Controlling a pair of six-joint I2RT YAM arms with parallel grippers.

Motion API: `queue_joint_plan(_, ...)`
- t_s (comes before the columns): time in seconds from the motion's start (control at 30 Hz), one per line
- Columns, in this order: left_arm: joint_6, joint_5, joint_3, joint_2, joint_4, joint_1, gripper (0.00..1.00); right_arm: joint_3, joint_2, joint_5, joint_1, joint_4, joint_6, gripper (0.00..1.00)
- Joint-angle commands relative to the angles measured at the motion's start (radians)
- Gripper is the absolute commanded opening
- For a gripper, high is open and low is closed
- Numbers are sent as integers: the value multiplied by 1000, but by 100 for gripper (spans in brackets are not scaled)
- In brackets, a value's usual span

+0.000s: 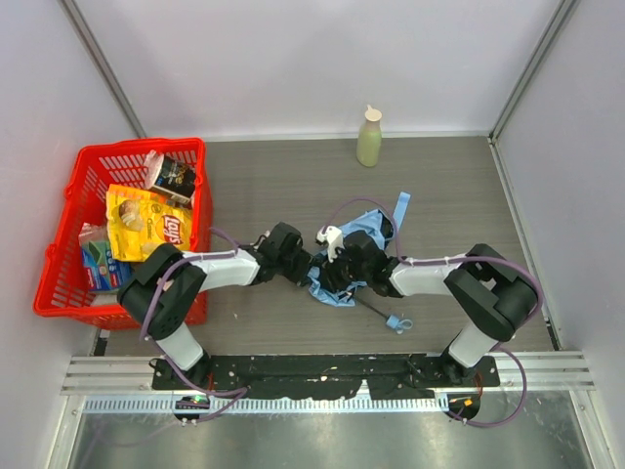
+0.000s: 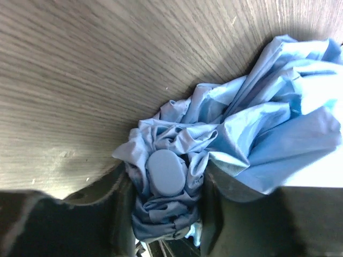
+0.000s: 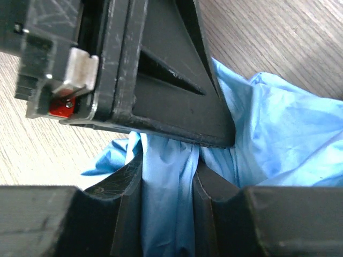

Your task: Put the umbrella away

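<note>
Two sets of jaws meet on one sky-blue umbrella, which lies crumpled at the middle of the counter. The left jaws stand partly closed around a bunch of its fabric and a round blue cap, and the cloth touches both fingers. The right jaws are narrowed on a fold of the same fabric and pinch it, close against the left arm's black wrist.

The counter is grey wood grain, and pale walls enclose it on three sides.

From above, both wrists cover much of the umbrella, so its ribs cannot be made out. On its near side one thin black shaft leads to one small light-blue handle. On its far side lies one blue strap.

Well left of the umbrella stands one red basket. It holds one yellow crisp bag and other packets that overlap too much to count. Beyond the umbrella, at the back wall, stands one pale green bottle.
</note>
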Motion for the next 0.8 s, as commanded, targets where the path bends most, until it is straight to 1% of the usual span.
queue_joint_plan(0.0,63,-101,-58,55,72,-12,30,-23,-3,-47,64,-131,4,1)
queue_joint_plan(0.13,95,-106,-87,40,72,-12,1,6,-26,13,89,-178,21,1)
queue_joint_plan(0.17,96,-106,-95,34,71,-12,0,30,-32,55,98,-201,36,4)
queue_joint_plan(0.2,99,-108,-101,28,74,-14,0,44,-50,80,106,-243,47,15)
queue_joint_plan(0.23,107,-111,-107,19,77,-15,0,73,-61,124,123,-273,59,20)
queue_joint_plan(0.27,110,-115,-110,14,71,-15,0,92,-91,179,130,-327,68,32)
queue_joint_plan(0.3,113,-117,-116,6,71,-17,0,118,-130,207,149,-359,88,36)
queue_joint_plan(0.33,115,-118,-122,2,71,-17,0,129,-147,249,155,-411,101,43)
queue_joint_plan(0.37,115,-117,-130,-4,69,-18,0,148,-191,261,158,-435,128,46)
queue_joint_plan(0.4,109,-111,-136,-11,65,-18,0,165,-211,299,157,-482,139,51)
queue_joint_plan(0.43,109,-109,-139,-17,58,-17,0,173,-261,315,160,-511,163,53)
queue_joint_plan(0.47,112,-108,-138,-23,43,-17,0,181,-294,386,161,-549,192,55)
queue_joint_plan(0.53,118,-112,-127,-32,22,-17,0,169,-384,454,158,-570,240,61)
queue_joint_plan(0.57,126,-117,-128,-41,22,-17,0,161,-444,473,157,-556,252,66)
queue_joint_plan(0.63,135,-120,-135,-52,23,-17,0,141,-502,481,154,-556,283,72)
queue_joint_plan(0.67,139,-118,-136,-54,25,-17,0,145,-512,515,132,-573,311,73)
queue_joint_plan(0.7,145,-115,-136,-54,28,-17,0,152,-521,539,108,-635,340,76)
queue_joint_plan(0.73,158,-114,-136,-54,34,-17,0,167,-524,589,16,-672,416,76)
queue_joint_plan(0.77,162,-112,-138,-55,35,-17,0,170,-526,600,-38,-745,452,76)
